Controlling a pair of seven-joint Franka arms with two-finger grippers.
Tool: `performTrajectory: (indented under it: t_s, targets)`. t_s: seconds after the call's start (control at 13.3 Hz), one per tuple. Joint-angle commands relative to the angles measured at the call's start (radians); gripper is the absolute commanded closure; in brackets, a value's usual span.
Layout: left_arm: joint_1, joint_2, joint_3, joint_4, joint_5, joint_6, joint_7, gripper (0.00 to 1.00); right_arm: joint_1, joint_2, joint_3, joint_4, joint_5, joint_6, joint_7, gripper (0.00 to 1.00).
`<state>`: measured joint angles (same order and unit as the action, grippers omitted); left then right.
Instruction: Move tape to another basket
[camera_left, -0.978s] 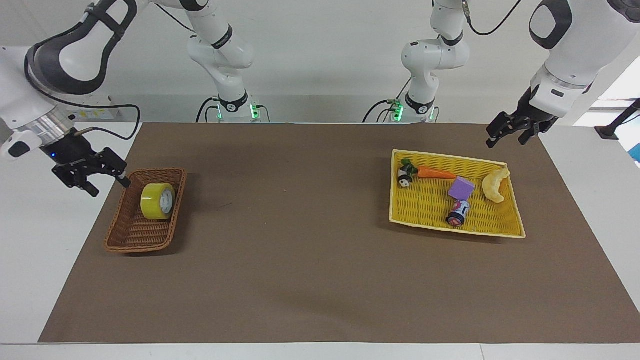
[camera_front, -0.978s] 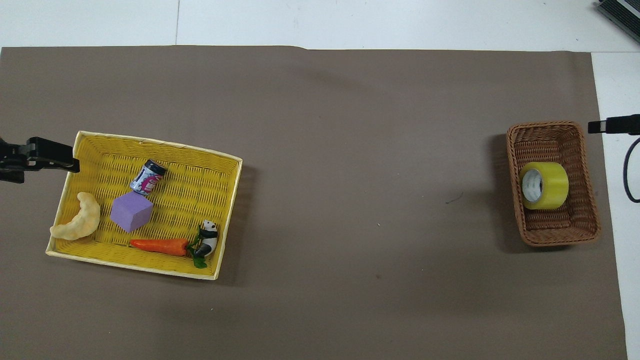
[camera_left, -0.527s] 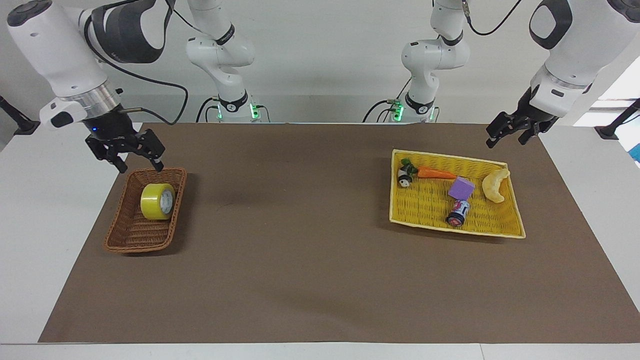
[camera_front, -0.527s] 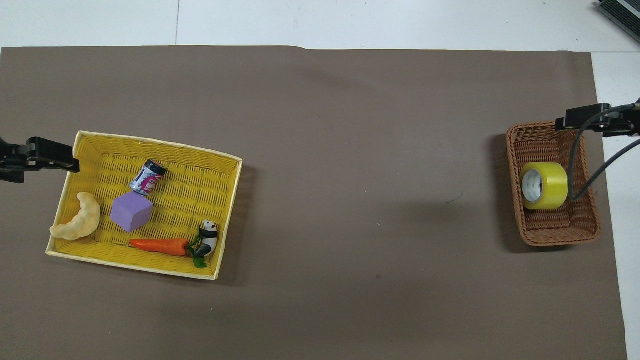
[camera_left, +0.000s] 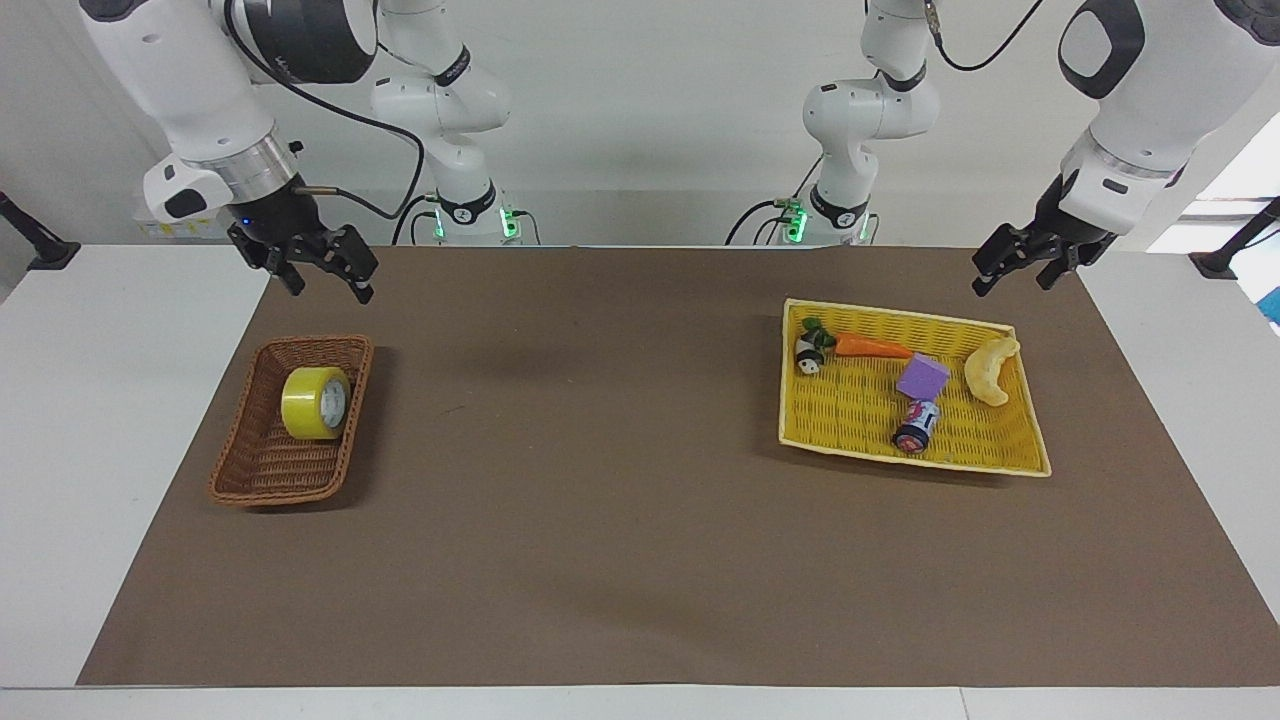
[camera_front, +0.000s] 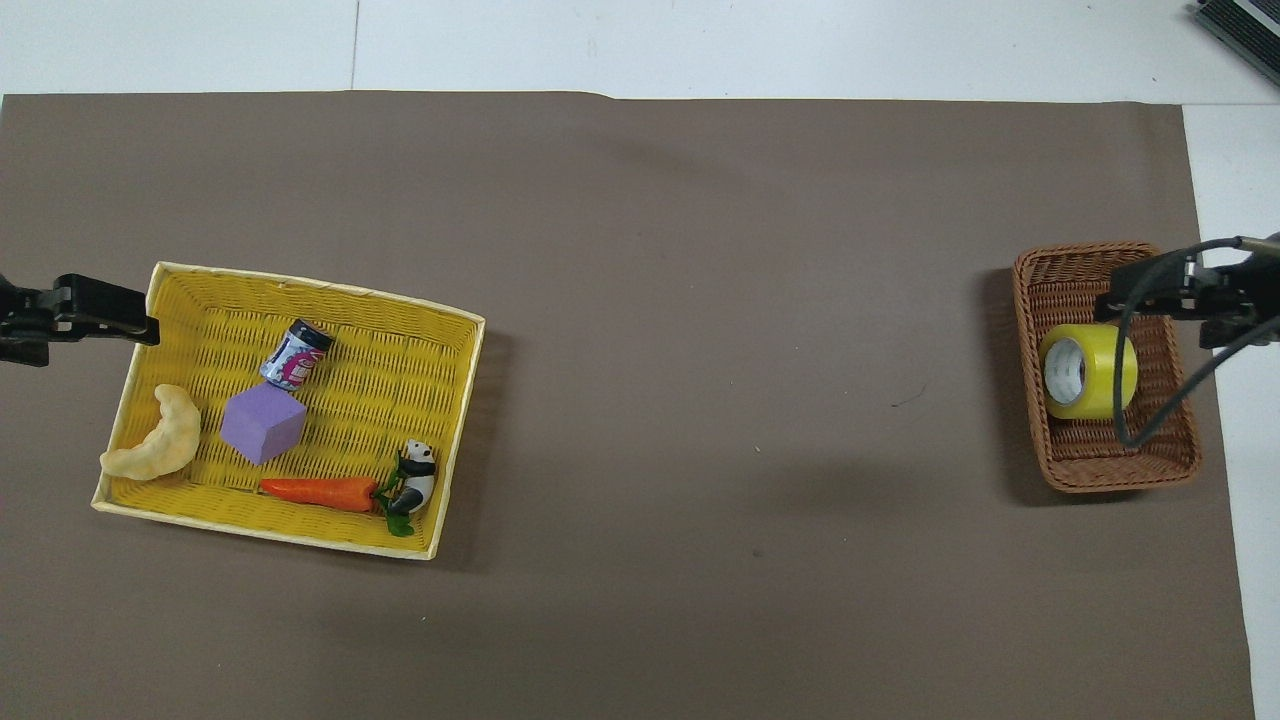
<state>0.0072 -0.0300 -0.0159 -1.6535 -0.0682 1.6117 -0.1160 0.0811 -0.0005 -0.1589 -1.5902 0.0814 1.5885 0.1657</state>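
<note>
Over the brown wicker basket (camera_left: 290, 425) at the right arm's end of the table, the right gripper (camera_left: 330, 280) hangs raised in the air with its fingers spread and nothing between them. The tape (camera_left: 316, 402) stands on edge inside that basket, apart from the gripper. At the left arm's end the left gripper (camera_left: 1015, 270) waits, fingers spread, over the table beside the yellow tray (camera_left: 1010, 450), about midway between the table's front and back edges.
</note>
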Motion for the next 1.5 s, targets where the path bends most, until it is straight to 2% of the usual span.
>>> performTrajectory:
  t_s: [0.0, 0.15, 0.45, 0.68, 0.98, 1.2, 1.43]
  targets:
    - [-0.013, -0.007, 0.010, 0.011, 0.018, -0.016, -0.010, 0.00, -0.032, -0.059, -0.005, -0.005, -0.020, -0.079, -0.043, 0.00]
    - [-0.013, -0.007, 0.010, 0.011, 0.018, -0.016, -0.010, 0.00, -0.056, -0.120, -0.007, -0.097, -0.026, -0.094, -0.063, 0.00]
    - [-0.013, -0.007, 0.010, 0.011, 0.018, -0.018, -0.010, 0.00, -0.066, -0.119, -0.004, -0.062, -0.037, -0.093, -0.048, 0.00]
    - [-0.013, -0.007, 0.010, 0.011, 0.018, -0.018, -0.010, 0.00, -0.040, -0.151, 0.027, -0.060, -0.071, -0.093, 0.043, 0.00]
    - [-0.013, -0.007, 0.010, 0.011, 0.018, -0.018, -0.010, 0.00, -0.040, -0.151, 0.030, -0.039, -0.068, -0.107, 0.028, 0.00]
    - [-0.013, -0.007, 0.010, 0.011, 0.018, -0.018, -0.010, 0.00, -0.001, -0.150, 0.062, -0.037, -0.158, -0.091, -0.002, 0.00]
    - [-0.013, -0.007, 0.010, 0.011, 0.018, -0.018, -0.010, 0.00, -0.001, -0.147, 0.064, -0.033, -0.111, -0.064, 0.000, 0.00]
